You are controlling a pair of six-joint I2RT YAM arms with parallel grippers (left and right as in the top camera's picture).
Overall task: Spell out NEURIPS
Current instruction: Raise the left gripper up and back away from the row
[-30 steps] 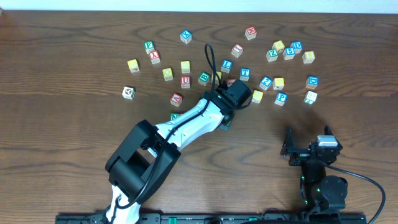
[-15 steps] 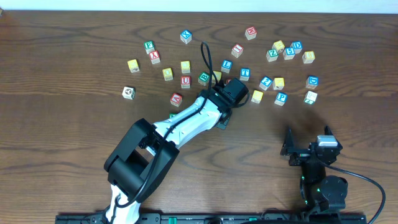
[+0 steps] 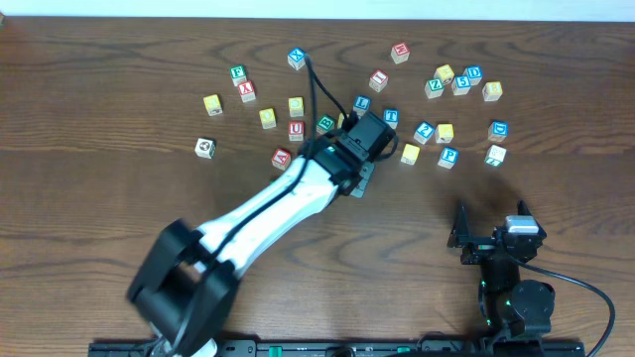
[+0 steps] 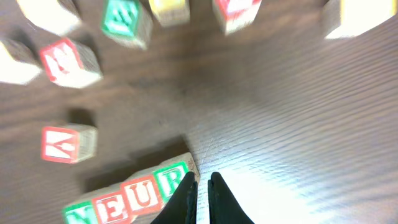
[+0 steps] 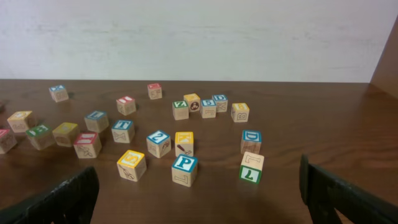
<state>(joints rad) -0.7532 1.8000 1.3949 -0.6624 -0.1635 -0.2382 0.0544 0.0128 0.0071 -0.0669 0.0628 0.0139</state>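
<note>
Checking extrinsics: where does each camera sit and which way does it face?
Overhead: above the table, looking straight down; shows left arm and right arm.
Left wrist: low over the table, looking down past its shut fingers at the NEUR row.
Right wrist: near table height, looking across at the cubes and back wall; open fingers at the frame edges.
Shared: blue P cube in right wrist and overhead.

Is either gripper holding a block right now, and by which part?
Nothing is held. The left gripper is shut on nothing, its tips beside the row of wooden letter cubes reading NEUR; the right gripper stands open and empty.
</note>
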